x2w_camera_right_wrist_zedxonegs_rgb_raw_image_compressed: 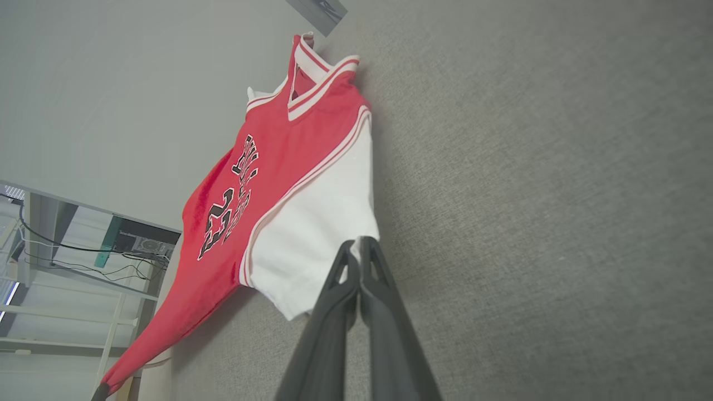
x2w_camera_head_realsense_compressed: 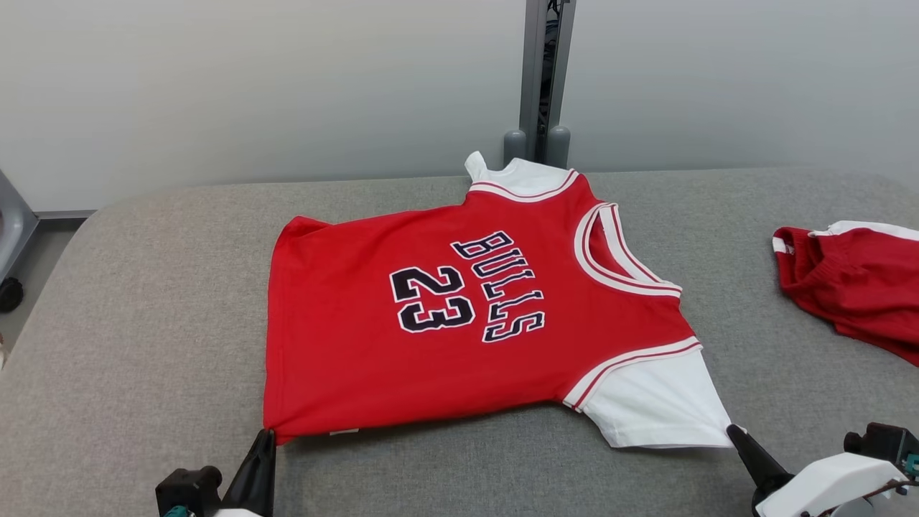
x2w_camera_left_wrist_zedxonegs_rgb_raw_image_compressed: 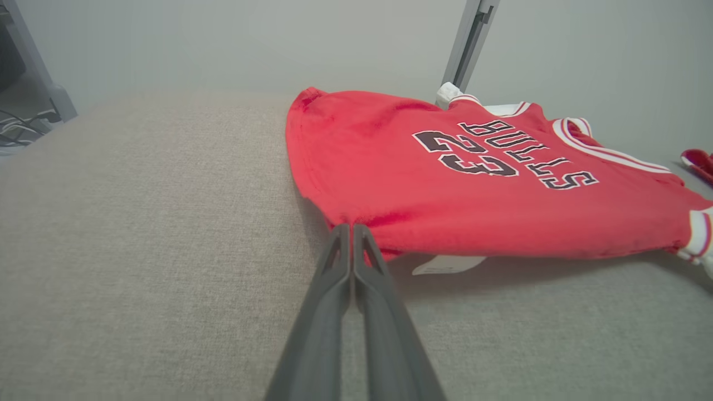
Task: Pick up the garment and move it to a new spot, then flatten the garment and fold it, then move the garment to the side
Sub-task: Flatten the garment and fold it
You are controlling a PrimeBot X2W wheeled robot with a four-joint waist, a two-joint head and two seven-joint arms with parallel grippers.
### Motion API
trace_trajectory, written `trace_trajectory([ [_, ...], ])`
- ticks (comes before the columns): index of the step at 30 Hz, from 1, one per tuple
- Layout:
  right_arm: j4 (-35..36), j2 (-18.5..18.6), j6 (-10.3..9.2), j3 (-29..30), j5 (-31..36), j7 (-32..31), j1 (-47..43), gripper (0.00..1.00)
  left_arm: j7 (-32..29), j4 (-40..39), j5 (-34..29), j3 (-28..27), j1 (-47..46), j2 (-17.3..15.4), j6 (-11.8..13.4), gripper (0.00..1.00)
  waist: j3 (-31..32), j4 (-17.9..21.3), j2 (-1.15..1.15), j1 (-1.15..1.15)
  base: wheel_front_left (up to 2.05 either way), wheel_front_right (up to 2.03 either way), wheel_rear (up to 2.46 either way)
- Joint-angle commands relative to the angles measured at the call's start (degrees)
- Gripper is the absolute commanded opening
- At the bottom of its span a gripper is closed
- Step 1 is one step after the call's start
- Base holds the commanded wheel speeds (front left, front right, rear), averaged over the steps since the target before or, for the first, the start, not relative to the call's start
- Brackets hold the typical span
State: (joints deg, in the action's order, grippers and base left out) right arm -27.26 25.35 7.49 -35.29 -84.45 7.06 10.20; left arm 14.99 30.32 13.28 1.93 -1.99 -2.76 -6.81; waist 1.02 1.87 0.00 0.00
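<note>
"Looking down from the head, where is the jersey lying?"

"The red jersey (x2w_camera_head_realsense_compressed: 445, 337) is lying in the middle of the grey padded table (x2w_camera_head_realsense_compressed: 143, 287), with its neck pointing at the right edge. Another red garment (x2w_camera_head_realsense_compressed: 854, 280) is sitting by that right edge, well apart."

"Why is the near side looking so straight?"

"The left gripper (x2w_camera_head_realsense_compressed: 266, 434) is pinching the bottom corner by the front edge. The right gripper (x2w_camera_head_realsense_compressed: 732, 431) is pinching the tip of the white sleeve (x2w_camera_head_realsense_compressed: 653, 402). I think they are pulling it tight to make it flat."

"What is the left wrist view showing?"

"Two dark fingers are squeezing together on the red corner. The near edge is hanging just above the table, with a shadow under it and a white tag (x2w_camera_left_wrist_zedxonegs_rgb_raw_image_compressed: 445, 264) poking out."

"And the right wrist view?"

"Those fingers are clamping on the sleeve corner, with no gap between them. The rest of the jersey is stretching away from them along the table."

"So which step is happening?"

"I am guessing flattening. No fold is showing yet."
</note>
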Motion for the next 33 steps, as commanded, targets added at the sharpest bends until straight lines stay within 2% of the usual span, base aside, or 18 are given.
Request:
trace_trajectory([
  [1, 0.57, 0.8, 0.02, 0.51, -0.09, -0.27, -1.12, 0.0, 0.26, -0.78, 0.31, -0.2, 1.12, -0.3, 0.41, 0.0, -0.06, 0.12, 0.0, 0.0, 0.0, 0.0, 0.0],
  [16, 7.17, 3.4, 0.02, 3.34, 2.57, -2.78, -4.02, 0.0, 0.26, -7.53, -0.42, -2.09, 5.44, -0.31, 1.23, 0.0, -0.19, -0.13, 0.0, 0.0, 0.0, 0.0, 0.0],
  [33, 14.88, 4.9, 0.02, 9.71, 5.67, -11.4, -9.41, 0.0, 0.26, -13.21, -1.72, -1.92, 10.48, -0.3, 1.3, 0.0, 0.11, 0.45, 0.0, 0.0, 0.0, 0.0, 0.0],
])
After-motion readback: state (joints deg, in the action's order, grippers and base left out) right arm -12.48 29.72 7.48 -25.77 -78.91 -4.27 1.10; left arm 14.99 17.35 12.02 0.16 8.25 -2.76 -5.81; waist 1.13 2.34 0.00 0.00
